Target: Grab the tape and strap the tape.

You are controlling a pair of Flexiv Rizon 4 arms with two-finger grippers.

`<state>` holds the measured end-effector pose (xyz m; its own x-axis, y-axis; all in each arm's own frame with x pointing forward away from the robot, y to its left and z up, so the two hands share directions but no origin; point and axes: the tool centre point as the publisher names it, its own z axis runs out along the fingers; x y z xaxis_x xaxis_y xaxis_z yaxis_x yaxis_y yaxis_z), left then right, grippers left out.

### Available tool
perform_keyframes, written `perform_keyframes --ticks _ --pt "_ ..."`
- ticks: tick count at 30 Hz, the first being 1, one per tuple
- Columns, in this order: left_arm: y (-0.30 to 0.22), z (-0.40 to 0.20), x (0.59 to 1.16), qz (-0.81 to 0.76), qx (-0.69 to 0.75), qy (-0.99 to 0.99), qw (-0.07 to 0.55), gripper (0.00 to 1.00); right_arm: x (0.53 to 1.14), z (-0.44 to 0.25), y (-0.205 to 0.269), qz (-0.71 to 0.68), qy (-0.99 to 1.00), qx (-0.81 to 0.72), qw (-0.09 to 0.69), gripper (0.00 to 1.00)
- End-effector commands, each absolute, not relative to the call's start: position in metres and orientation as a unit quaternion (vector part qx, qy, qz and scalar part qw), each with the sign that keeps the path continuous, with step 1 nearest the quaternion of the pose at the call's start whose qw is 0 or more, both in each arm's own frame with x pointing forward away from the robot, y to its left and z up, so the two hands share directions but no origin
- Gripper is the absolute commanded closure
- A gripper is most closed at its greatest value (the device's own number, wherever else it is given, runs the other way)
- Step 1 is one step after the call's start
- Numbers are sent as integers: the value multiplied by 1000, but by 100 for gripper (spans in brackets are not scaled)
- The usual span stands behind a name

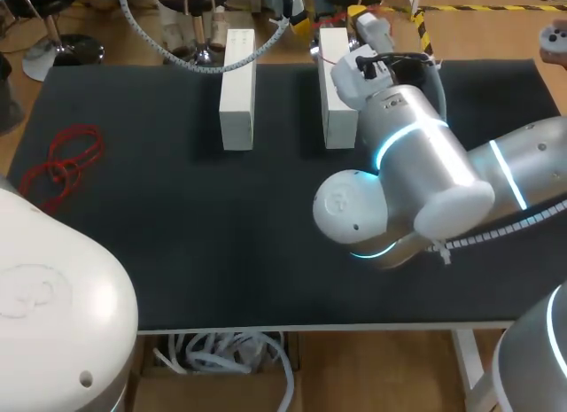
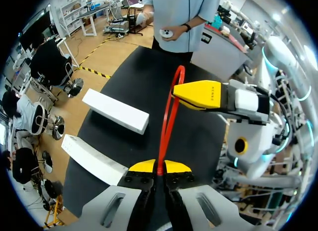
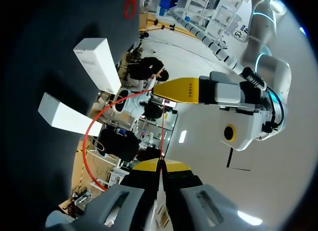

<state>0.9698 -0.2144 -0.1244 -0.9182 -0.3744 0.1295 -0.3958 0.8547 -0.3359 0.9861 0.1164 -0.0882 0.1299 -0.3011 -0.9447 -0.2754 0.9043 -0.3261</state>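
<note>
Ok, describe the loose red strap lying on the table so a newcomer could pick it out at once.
Take the black table and go to its left end, well away from the two white boxes. There a tangled red strap lies flat on the surface. The other red strap is pinched between the left gripper and right gripper; this one lies untouched.

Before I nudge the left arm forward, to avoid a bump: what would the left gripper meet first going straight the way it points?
Probably the black table top below it; the right gripper lies off to the side of the left gripper along the red tape both are shut on; depth is unclear.
</note>
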Motion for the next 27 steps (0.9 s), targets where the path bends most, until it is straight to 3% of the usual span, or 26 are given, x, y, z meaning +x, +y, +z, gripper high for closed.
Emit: perform_keyframes --ticks 1,27 --pt "-215 -124 970 179 201 -963 30 100 985 -86 120 -12 662 -223 716 100" --pt "-215 -124 970 179 201 -963 30 100 983 -93 134 -8 652 -247 717 100"
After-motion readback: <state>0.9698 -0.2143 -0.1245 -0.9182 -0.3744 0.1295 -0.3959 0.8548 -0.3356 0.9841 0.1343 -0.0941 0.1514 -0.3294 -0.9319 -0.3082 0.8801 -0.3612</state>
